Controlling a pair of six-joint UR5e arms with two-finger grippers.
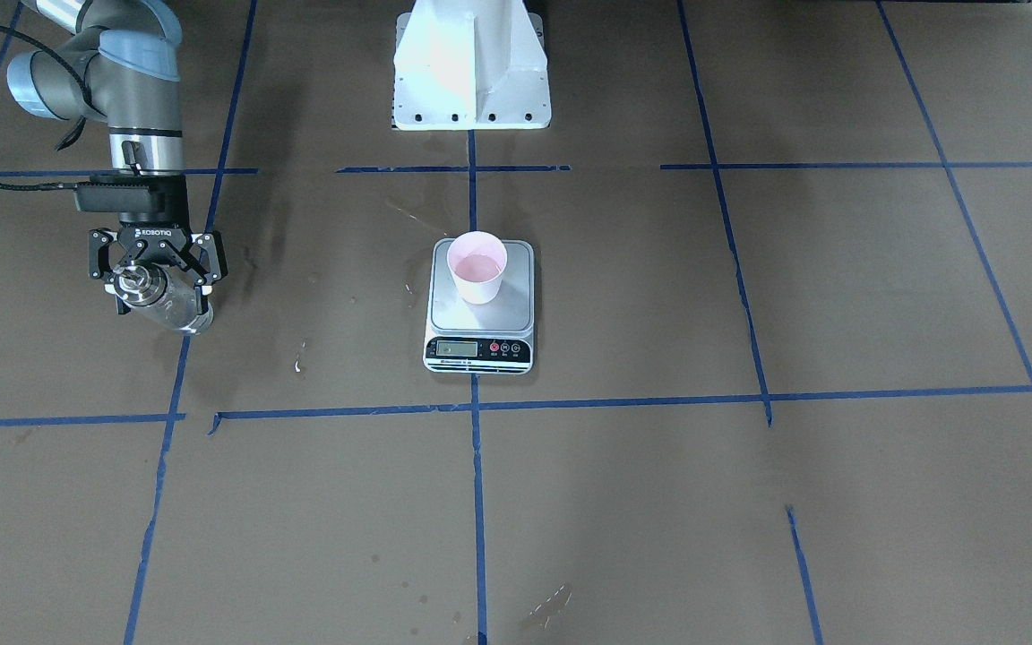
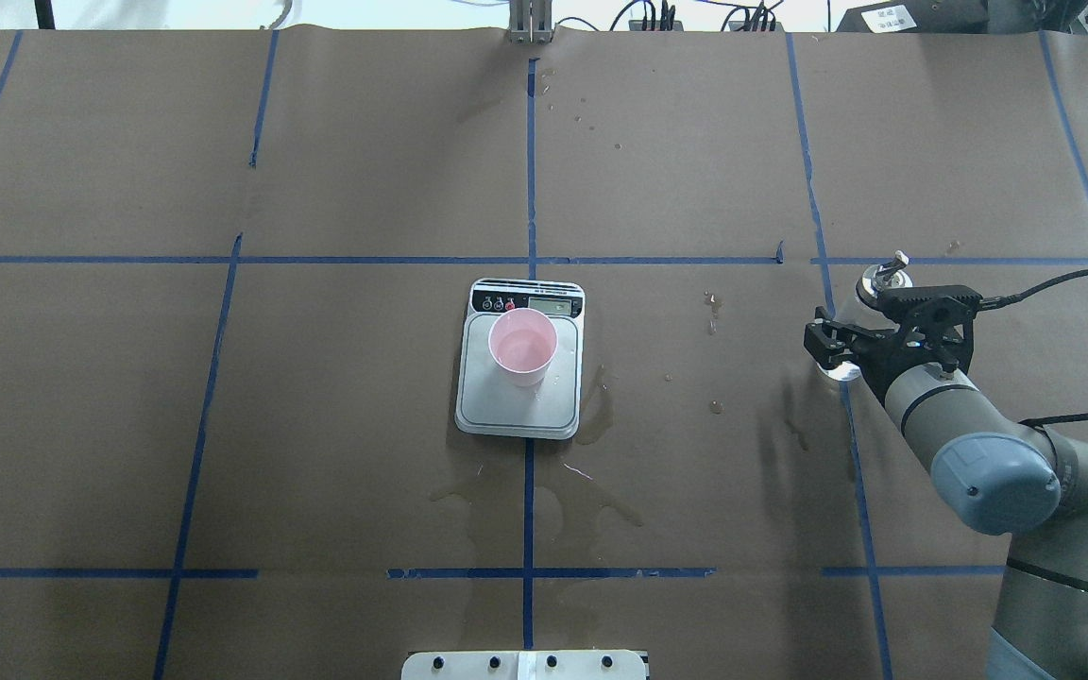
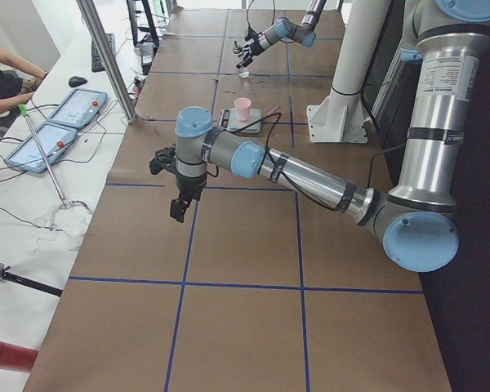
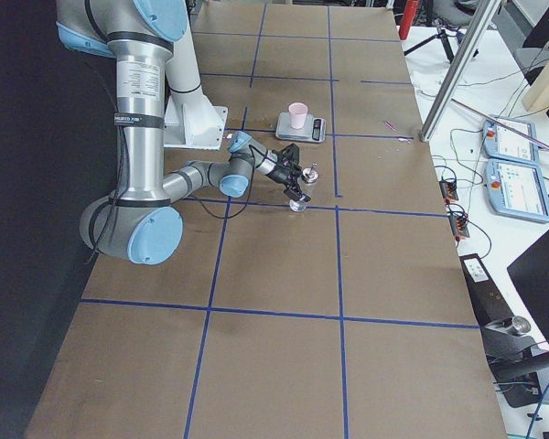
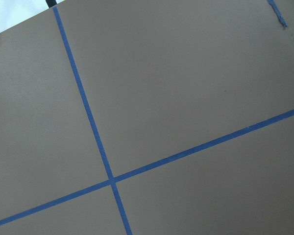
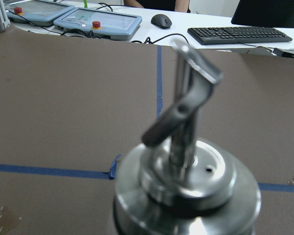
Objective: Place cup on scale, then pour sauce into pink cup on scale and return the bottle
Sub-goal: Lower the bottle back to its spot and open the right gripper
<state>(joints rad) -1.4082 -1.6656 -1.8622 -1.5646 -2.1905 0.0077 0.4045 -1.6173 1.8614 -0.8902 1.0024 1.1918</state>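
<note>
The cup (image 2: 523,346) stands upright on the steel platform of the scale (image 2: 520,411), toward the display end, and its inside looks wet and pink, so the pour seems done. What remains, as I judge it, is drawing the right tool away from the bottle (image 1: 167,303), at the part of the worktop (image 2: 365,453) well off to the robot's right of the scale.

The right tool (image 1: 158,269) is open around the bottle, one finger on each side, with the silver collar and thin spout (image 6: 196,73) rising just in front of the wrist camera. In the front view the bottle leans slightly, its base close to the brown paper beside a blue tape line (image 1: 177,376); whether the base touches the surface cannot be told from these views.

To finish well, the bottle should stand fully upright before the tool leaves it, since glass set on an edge may rock or tip. With the fingers already fully open, a vertical lift clear of the spout would avoid knocking it. The paper near the scale shows damp patches (image 2: 601,406), so a dry spot is safer.

The left tool (image 3: 178,204) hangs over bare worktop far from the scale; it is open.
</note>
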